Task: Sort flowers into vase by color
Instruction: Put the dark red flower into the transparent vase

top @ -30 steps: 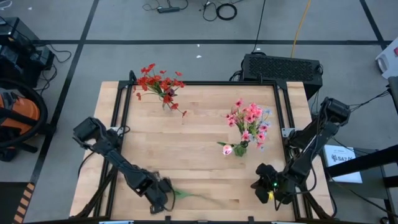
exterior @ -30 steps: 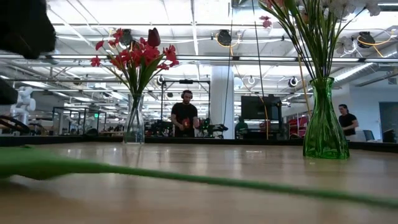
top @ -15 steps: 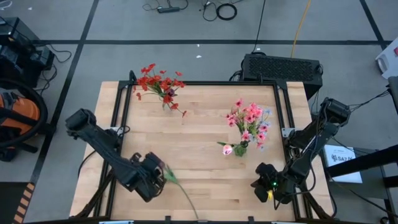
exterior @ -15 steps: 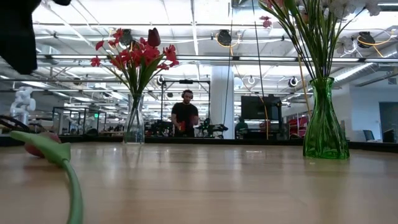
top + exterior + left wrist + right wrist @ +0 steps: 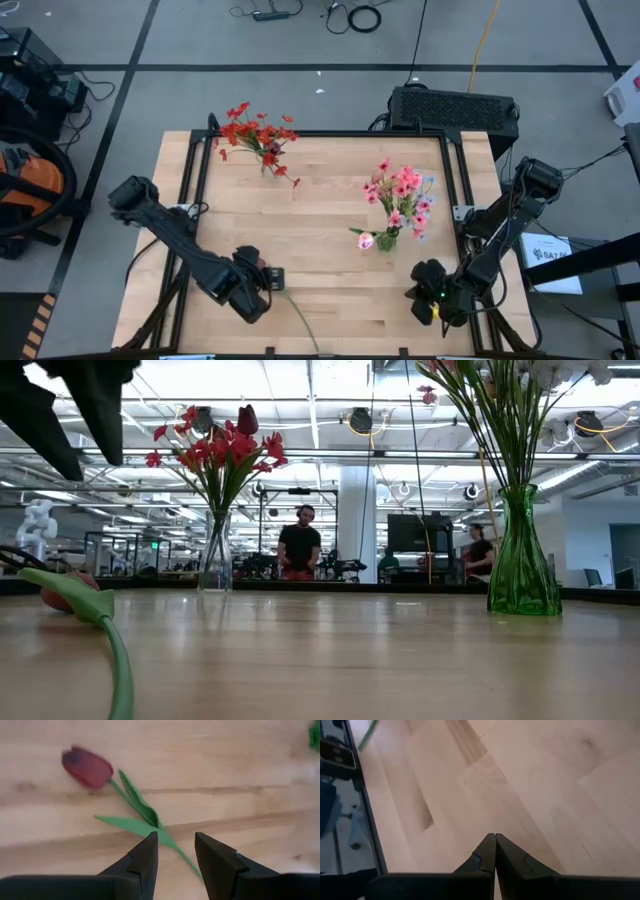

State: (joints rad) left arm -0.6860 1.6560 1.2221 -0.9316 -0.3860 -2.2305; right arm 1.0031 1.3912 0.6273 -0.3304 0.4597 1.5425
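Note:
A dark red tulip [image 5: 87, 767] lies flat on the wooden table near its near edge. Its green stem [image 5: 300, 320] runs toward that edge, and its head [image 5: 60, 595] points to the far left. My left gripper [image 5: 175, 842] hangs open above the stem [image 5: 172, 847], one finger to each side, raised off the table [image 5: 75, 415]. The red flowers [image 5: 258, 135] stand in a clear vase [image 5: 215, 560]. The pink blossoms [image 5: 400, 190] stand in a green vase [image 5: 522, 560]. My right gripper [image 5: 495, 836] is shut and rests low at the near right [image 5: 420, 295].
The clear vase stands at the table's far left and the green vase [image 5: 387, 240] at centre right, with bare wood [image 5: 310, 230] between them. A black box [image 5: 455, 108] sits beyond the far edge. People stand in the room behind the table [image 5: 300, 545].
My left gripper moved from the near edge toward the table's middle and rose. The tulip swung about. Its stem lay along the near edge. Now the head end lies farther in, and the stem runs back toward the near edge. For the last half second it has lain still.

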